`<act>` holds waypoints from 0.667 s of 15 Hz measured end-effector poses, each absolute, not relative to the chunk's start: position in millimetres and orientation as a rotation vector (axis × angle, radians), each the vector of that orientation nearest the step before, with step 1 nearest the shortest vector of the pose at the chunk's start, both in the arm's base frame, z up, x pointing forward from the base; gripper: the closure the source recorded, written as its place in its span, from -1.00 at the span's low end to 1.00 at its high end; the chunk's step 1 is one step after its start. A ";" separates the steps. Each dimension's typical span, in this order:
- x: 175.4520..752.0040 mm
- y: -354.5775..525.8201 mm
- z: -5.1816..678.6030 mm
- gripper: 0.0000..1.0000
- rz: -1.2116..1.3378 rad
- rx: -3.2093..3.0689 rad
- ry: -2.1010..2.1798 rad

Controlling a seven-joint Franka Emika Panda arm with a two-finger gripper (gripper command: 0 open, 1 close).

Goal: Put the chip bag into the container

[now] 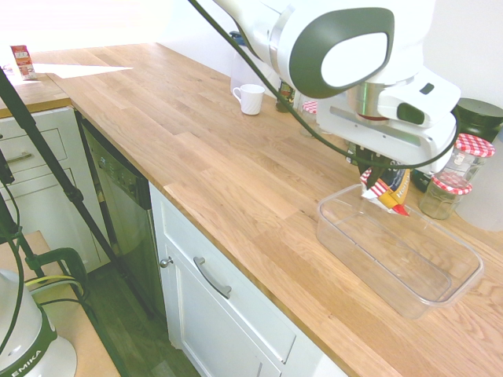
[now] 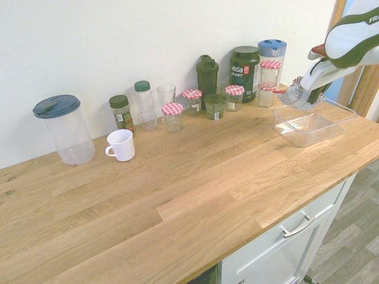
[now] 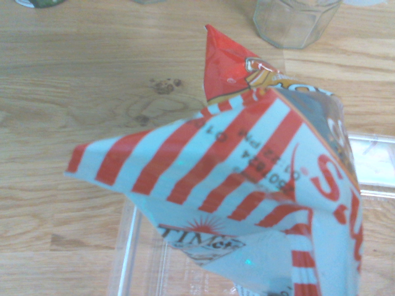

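DONE: red-and-white striped crinkled chip bag (image 1: 385,190) lifted, pinched in the white gripper's fingers (image 1: 376,170) | PLACE: apparently over the 11 o'clock edge of the clear rectangular plastic tub (image 1: 394,267), seen from the first exterior view | LEFT: centring, lowering, release

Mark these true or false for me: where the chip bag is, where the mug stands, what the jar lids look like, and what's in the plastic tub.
1. The chip bag is held in the jaws. True.
2. The chip bag already lies on the floor of the tub. False: it is held up near the tub's rim.
3. The white mug stands upright on the counter. True.
4. The small jar beyond the mug has a plain blue lid. False: its lid is red-and-white checked.
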State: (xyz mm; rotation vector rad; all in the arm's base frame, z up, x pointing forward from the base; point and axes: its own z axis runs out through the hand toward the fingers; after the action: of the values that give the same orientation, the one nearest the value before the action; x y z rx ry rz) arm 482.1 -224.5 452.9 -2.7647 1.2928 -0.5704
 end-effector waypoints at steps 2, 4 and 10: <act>482.9 -233.2 442.7 1.00 -0.548 -2.761 1.309; 481.3 -242.3 433.0 1.00 -0.528 -2.755 1.322; 477.4 -261.3 406.2 1.00 -0.498 -2.751 1.337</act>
State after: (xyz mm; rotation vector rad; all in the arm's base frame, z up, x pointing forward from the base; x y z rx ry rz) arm 477.4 -261.3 406.2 -2.7514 1.3370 -0.4984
